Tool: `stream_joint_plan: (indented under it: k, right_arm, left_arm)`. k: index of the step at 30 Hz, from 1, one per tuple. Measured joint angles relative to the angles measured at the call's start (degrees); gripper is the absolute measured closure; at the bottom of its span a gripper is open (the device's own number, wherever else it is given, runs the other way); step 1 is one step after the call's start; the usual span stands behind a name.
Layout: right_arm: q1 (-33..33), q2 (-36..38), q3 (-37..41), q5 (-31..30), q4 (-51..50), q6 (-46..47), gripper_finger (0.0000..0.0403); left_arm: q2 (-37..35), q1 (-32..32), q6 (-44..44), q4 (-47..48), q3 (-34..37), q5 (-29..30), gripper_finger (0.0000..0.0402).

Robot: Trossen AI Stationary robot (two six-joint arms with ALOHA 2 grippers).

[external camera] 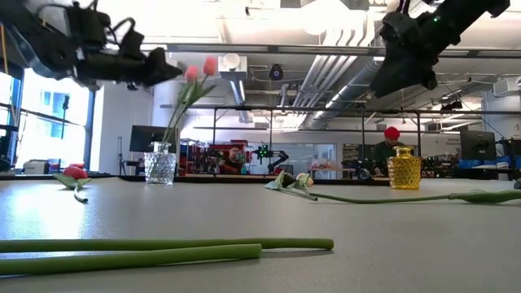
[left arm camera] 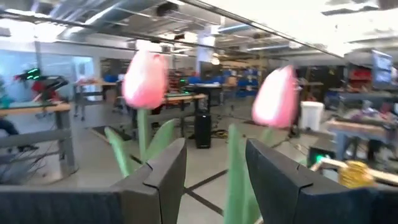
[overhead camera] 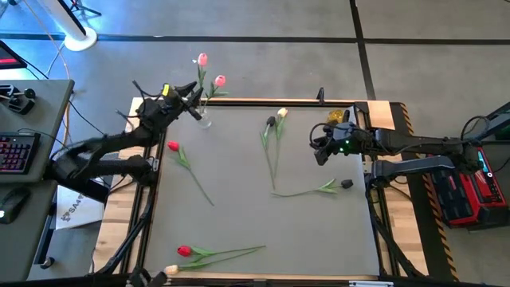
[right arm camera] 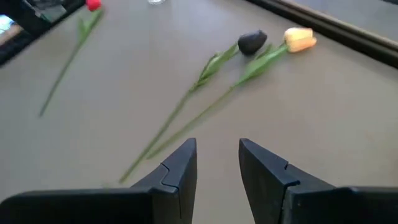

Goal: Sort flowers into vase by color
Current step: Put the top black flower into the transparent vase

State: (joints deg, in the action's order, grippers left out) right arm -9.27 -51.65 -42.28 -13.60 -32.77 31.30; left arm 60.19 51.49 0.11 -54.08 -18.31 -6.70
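Two green stems [external camera: 163, 251] lie nearest the low camera among six unsorted flowers on the table [overhead camera: 239, 175], two pink tulips [overhead camera: 209, 70] stand in the clear vase [overhead camera: 203, 118], and the left gripper [overhead camera: 191, 100] and right gripper [overhead camera: 320, 151] hover with fingers apart, empty.

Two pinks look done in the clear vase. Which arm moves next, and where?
Probably the right gripper: lower it toward the cream-yellow tulip, lying beside the near-black tulip just ahead of its open fingers. The yellow vase stands empty close behind that arm. The left gripper, also open, hangs by the clear vase holding both pink tulips, so it seems finished there.
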Motion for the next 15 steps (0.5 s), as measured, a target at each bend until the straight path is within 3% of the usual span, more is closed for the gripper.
stream_joint_plan:
  k: [7,15]
  right_arm:
    - [3.9,-8.6,0.0,-3.5,-0.1,5.1,0.0295]
    - [6.2,-18.3,0.0,-4.2,0.5,16.4,0.0295]
  left_arm:
    - [-14.5,-5.8,7.9,22.0,0.0,-0.9,0.0255]
    - [-17.9,-15.1,11.7,34.5,0.0,-0.7,0.0266]
